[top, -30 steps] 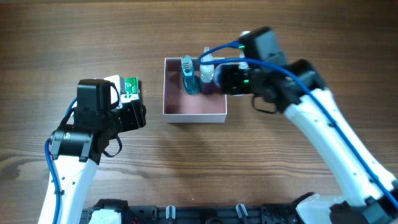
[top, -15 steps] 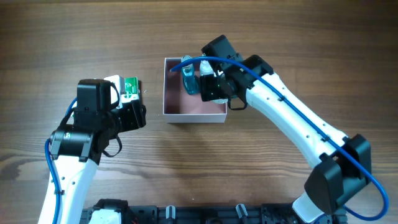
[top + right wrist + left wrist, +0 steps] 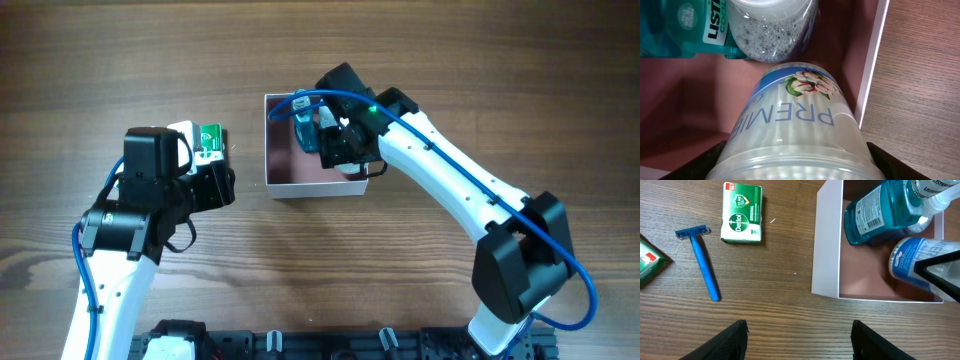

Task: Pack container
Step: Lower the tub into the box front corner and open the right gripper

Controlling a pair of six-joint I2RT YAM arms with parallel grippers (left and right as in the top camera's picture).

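The container (image 3: 285, 160) is a square box with white walls and a pink inside, at the table's middle; it also shows in the left wrist view (image 3: 827, 245) and the right wrist view (image 3: 871, 65). A teal mouthwash bottle (image 3: 303, 128) (image 3: 880, 210) (image 3: 685, 30) and a clear foamy bottle (image 3: 927, 202) (image 3: 772, 30) lie at its far side. My right gripper (image 3: 342, 145) (image 3: 795, 167) is shut on a round clear jar of cotton swabs (image 3: 795, 120) (image 3: 912, 262), held inside the container near its right wall. My left gripper (image 3: 218, 185) (image 3: 797, 340) is open and empty, left of the container.
A blue razor (image 3: 702, 262), a green soap box (image 3: 742, 212) (image 3: 210, 135) and part of another green box (image 3: 649, 260) lie on the wood left of the container. The right arm reaches over the container's right side.
My right arm has swung left and down, bringing the jar from the container's right edge into its inside. The left arm has not moved.
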